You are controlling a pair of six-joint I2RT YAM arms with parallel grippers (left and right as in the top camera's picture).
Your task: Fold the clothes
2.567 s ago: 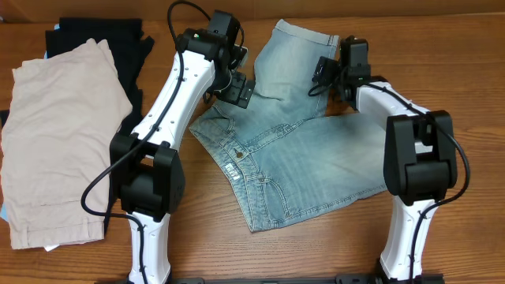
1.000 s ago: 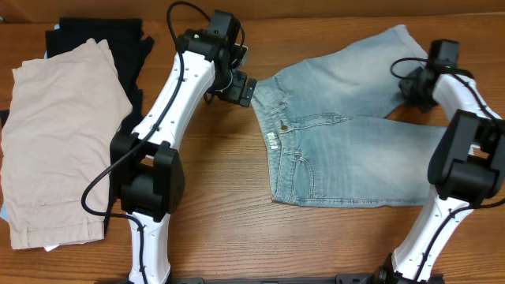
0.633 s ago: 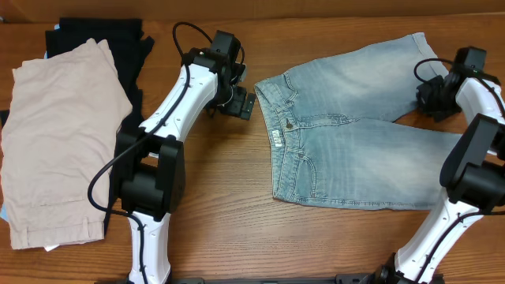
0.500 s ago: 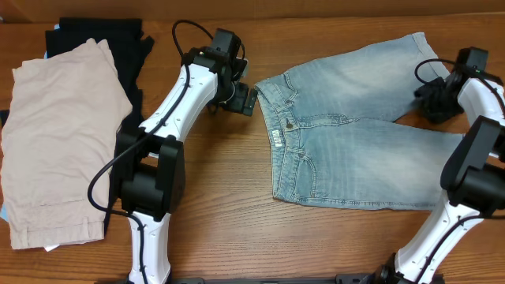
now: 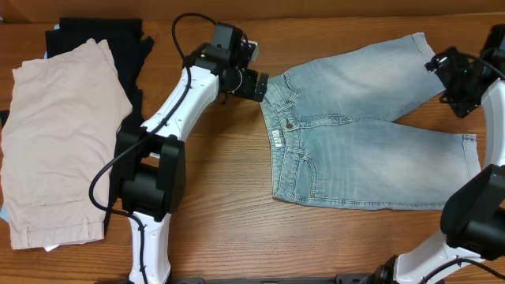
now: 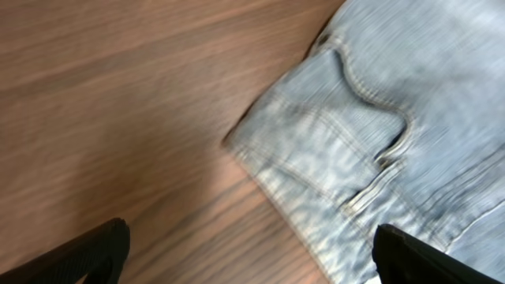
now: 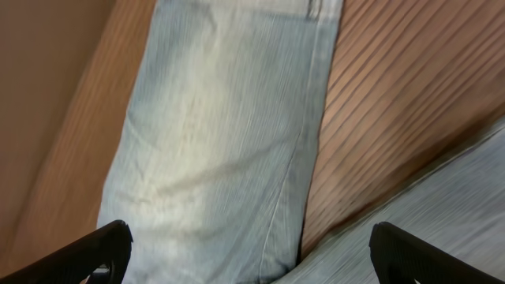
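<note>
Left claw (image 5: 258, 83) apart beside denim shorts (image 5: 355, 150) waistband; right claw (image 5: 455, 79) apart near leg hem; right arm (image 5: 495, 102) cropped.

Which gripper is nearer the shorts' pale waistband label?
Left. The left gripper is at the denim shorts' waistband corner, near the label; the right gripper is by the far leg hem.

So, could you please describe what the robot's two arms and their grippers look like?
The two are built alike. The left arm and right arm have white, tube-like links joined by bulky black housings, with thin black cables looping alongside. The left gripper and right gripper are black, and their dark, blunt fingers show in the wrist views. No markings are legible.
</note>
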